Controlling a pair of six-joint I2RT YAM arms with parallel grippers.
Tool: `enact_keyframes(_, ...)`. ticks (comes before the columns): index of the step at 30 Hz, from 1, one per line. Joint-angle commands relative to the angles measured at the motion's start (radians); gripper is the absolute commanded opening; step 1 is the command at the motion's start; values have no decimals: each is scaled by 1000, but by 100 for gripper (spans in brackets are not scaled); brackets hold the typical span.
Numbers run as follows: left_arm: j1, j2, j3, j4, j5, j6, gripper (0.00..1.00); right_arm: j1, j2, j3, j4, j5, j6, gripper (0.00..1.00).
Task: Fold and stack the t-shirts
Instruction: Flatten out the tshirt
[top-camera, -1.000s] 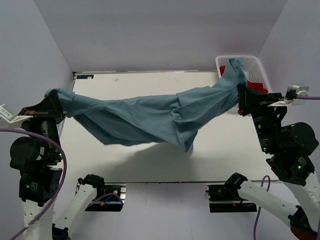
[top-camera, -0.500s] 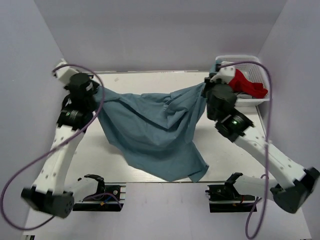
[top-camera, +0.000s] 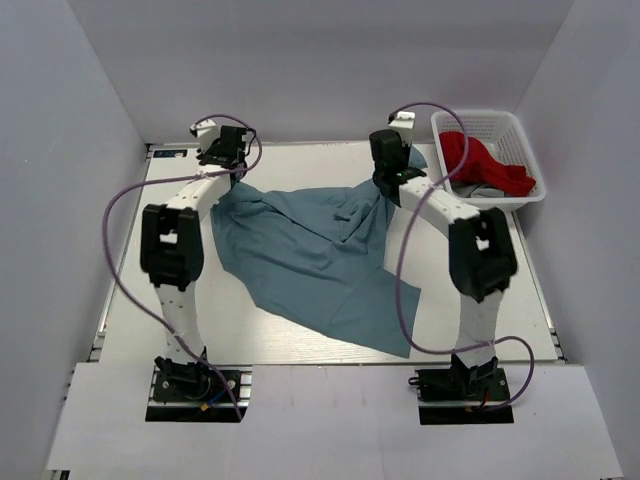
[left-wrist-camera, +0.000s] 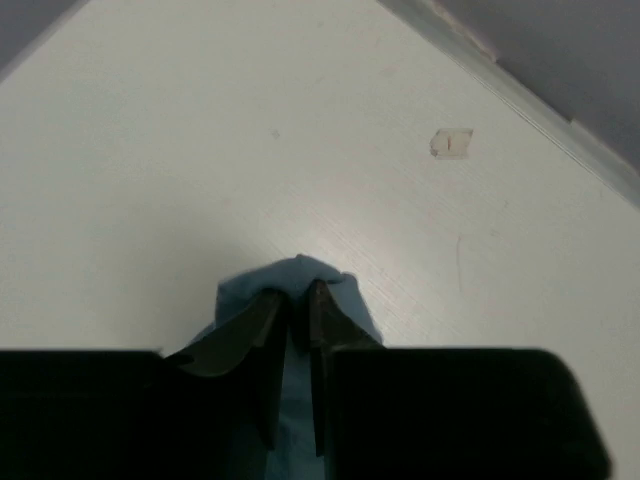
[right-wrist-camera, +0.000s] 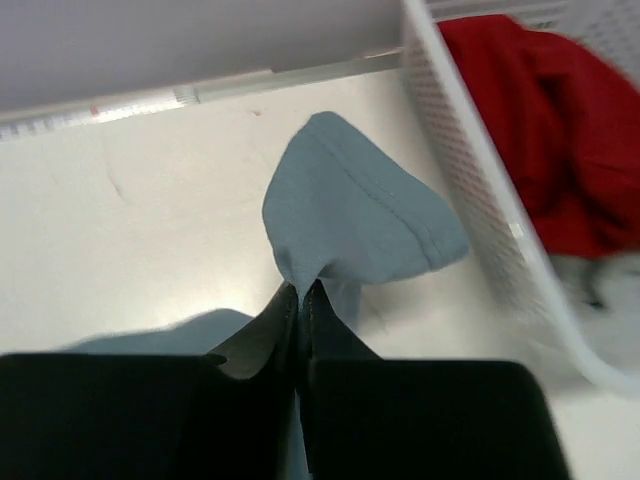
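Bare table (top-camera: 120, 300) open along left and right edges, grey-blue t-shirt (top-camera: 310, 250) covering the middle, left arm (top-camera: 172, 245) and right arm (top-camera: 480, 250) stretched across to the far side, white lattice basket (top-camera: 505, 125) blocking the far right corner

White table (top-camera: 130, 300) under a spread grey-blue t-shirt (top-camera: 310, 250) and white basket (top-camera: 490, 122)

Bright, even, diffuse light; barely any shadows.
Top view sharp; both wrist views soft, basket (right-wrist-camera: 468, 188) blurred, right gripper (right-wrist-camera: 300, 292) underexposed black.
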Motion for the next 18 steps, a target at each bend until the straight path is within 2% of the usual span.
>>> enact_keyframes(1, 37, 178, 250, -66, -3, 1, 29, -58, 179, 216, -68, -79, 79, 12)
enact_keyframes(2, 50, 229, 320, -101, 32, 1, 43, -70, 206, 251, -81, -90, 45, 28)
enact_keyframes(3, 51, 274, 386, -170, 49, 1, 56, -70, 229, 349, -96, -113, 42, 59)
enact_keyframes(4, 51, 315, 506, -206, 61, 10, 86, -76, 274, 378, -154, -118, 36, 74)
enact_keyframes(5, 60, 369, 558, -241, 72, 19, 100, -82, 279, 420, -176, -130, 28, 84)
enact_keyframes(6, 60, 369, 593, -305, 84, 19, 100, -81, 274, 422, -191, -165, 36, 90)
enact_keyframes(8, 60, 352, 591, -321, 84, 19, 100, -89, 210, 371, -234, -203, 42, 90)
enact_keyframes(9, 60, 287, 557, -321, 84, 19, 100, -86, 182, 347, -236, -235, 45, 90)
enact_keyframes(10, 60, 247, 466, -309, 96, 19, 100, -84, 85, 236, -228, -265, 51, 90)
enact_keyframes(12, 60, 153, 367, -309, 110, 19, 100, -79, 14, 151, -207, -337, 59, 90)
enact_keyframes(13, 60, 56, 262, -309, 130, 9, 100, -75, -88, 27, -199, -395, 62, 90)
enact_keyframes(15, 60, -46, 91, -297, 196, -5, 100, -72, -154, -40, -197, -478, 92, 90)
enact_keyframes(16, 48, -92, 31, -286, 243, -28, 100, -76, -239, -151, -202, -542, 100, 90)
enact_keyframes(17, 38, -181, -33, -266, 257, -37, 100, -75, -266, -190, -219, -561, 109, 90)
enact_keyframes(18, 38, -222, -158, -251, 280, -47, 100, -73, -292, -256, -225, -581, 140, 90)
